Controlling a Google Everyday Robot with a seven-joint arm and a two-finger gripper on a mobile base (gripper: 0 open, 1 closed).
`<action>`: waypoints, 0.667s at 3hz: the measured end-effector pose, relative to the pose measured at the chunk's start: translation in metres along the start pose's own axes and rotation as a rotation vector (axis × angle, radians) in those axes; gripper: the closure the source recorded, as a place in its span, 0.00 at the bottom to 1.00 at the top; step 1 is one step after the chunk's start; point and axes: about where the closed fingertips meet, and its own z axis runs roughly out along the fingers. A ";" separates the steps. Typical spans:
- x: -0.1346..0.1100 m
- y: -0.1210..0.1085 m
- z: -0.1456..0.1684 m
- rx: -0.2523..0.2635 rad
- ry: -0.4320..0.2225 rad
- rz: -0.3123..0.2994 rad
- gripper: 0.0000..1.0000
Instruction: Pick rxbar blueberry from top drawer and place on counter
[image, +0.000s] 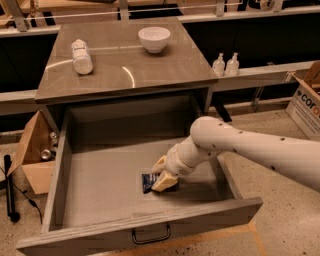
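Observation:
The top drawer (150, 227) is pulled fully out below the counter (165, 65). The rxbar blueberry (148, 182), a small dark blue wrapper, lies flat on the drawer floor right of the middle, near the front panel. My gripper (162, 173) is down inside the drawer at the bar's right end. Its tan fingers (164, 183) are drawn in around that end, one on the far side and one on the near side. The bar's right part is hidden under the near finger. The bar still rests on the drawer floor.
On the counter a white bottle (82, 56) lies on its side at the left and a white bowl (154, 38) stands at the back. Two small bottles (226, 64) stand on a ledge to the right. Cardboard boxes sit on the floor on both sides.

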 end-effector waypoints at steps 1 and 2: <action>-0.001 0.000 -0.001 0.000 0.000 0.000 1.00; -0.014 -0.018 -0.035 0.082 -0.014 -0.004 1.00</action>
